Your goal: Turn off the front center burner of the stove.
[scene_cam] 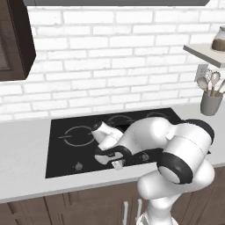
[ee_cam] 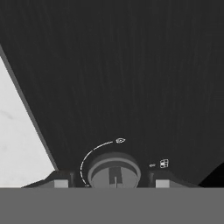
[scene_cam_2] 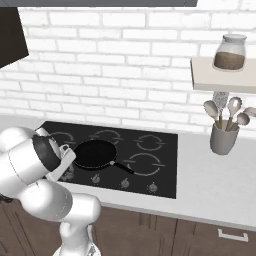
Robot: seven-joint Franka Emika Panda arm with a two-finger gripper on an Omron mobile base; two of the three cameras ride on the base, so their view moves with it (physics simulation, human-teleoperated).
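Stove (scene_cam_2: 165,165) knob (ee_cam: 114,170) sits between my jaws (ee_cam: 109,183), which look spread either side, probably not yet pinching. Pan (scene_cam_2: 95,154) covers the front center burner. Next: close, twist off.

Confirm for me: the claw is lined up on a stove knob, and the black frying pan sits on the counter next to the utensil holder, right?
Not quite. The claw is lined up on a knob, but the black frying pan sits on the stove, apart from the utensil holder, as the right base view shows.
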